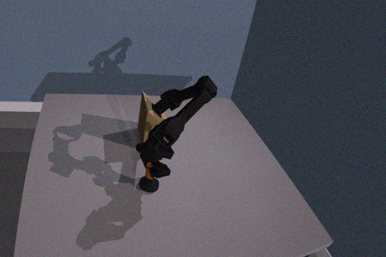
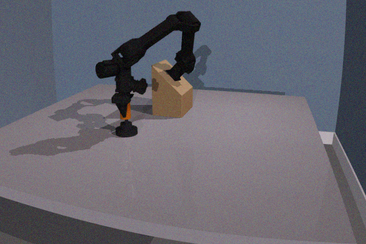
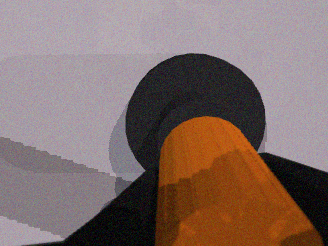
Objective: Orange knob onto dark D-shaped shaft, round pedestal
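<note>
The orange knob (image 1: 149,173) (image 2: 128,113) (image 3: 210,145) is held upright above the round dark pedestal (image 1: 149,185) (image 2: 126,131) (image 3: 195,80). My gripper (image 1: 150,175) (image 2: 125,114) (image 3: 207,170) is shut on the knob, with a finger on either side. In the exterior view a short piece of the dark shaft (image 2: 126,120) shows between the knob's lower end and the pedestal's raised middle. The knob is not down on the pedestal. Whether the shaft's tip is inside the hole cannot be told. The wrist view shows the knob covering the shaft; both flat sides are hidden.
A tan wooden block (image 1: 145,123) (image 2: 167,99) with a slanted top stands behind the pedestal and bears the arm's base. The pale table (image 1: 218,185) (image 2: 236,152) carries shadows of the arm. Blue walls stand beyond its edges.
</note>
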### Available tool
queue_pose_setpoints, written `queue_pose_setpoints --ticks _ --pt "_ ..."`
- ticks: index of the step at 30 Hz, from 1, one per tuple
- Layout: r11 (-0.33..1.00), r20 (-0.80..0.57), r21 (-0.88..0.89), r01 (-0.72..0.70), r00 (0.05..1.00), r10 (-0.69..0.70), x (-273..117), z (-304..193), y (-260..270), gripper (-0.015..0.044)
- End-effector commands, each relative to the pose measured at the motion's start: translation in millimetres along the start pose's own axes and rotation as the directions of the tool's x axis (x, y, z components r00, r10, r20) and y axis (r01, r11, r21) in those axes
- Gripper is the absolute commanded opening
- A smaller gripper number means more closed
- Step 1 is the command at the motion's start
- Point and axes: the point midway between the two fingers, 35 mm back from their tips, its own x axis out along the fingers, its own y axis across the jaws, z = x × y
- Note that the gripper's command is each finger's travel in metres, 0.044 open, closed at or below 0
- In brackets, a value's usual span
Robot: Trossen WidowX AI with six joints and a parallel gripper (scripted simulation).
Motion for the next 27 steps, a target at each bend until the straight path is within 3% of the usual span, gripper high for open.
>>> queue_pose_setpoints --ticks 1,21,27 --pt "1.000 -0.001 -0.005 0.005 1.000 -0.005 -1.8 1.0 2.1 0.0000" --pt "1.000 -0.001 -0.005 0.005 1.000 -0.005 -2.9 0.3 -0.4 0.0000" --pt "0.985 -0.001 -0.173 0.004 1.000 -0.005 -3.9 -0.2 -1.1 0.0000"
